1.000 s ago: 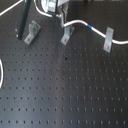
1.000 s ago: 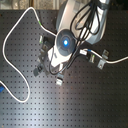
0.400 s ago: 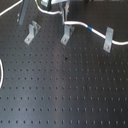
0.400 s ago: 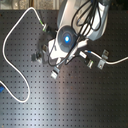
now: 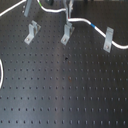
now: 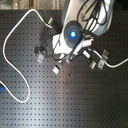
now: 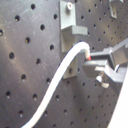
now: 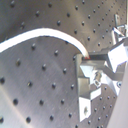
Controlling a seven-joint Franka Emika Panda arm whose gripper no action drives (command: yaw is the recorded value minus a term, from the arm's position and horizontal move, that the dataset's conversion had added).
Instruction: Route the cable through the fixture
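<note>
overhead, dark perforated board (image 5: 65,95)

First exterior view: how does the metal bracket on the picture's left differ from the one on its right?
The left bracket stands free, with no cord touching it; the right bracket has the white cable running through it. The cable's blue band lies close to the right bracket, far from the left one. Both are small grey upright pieces on the black perforated board.
</note>
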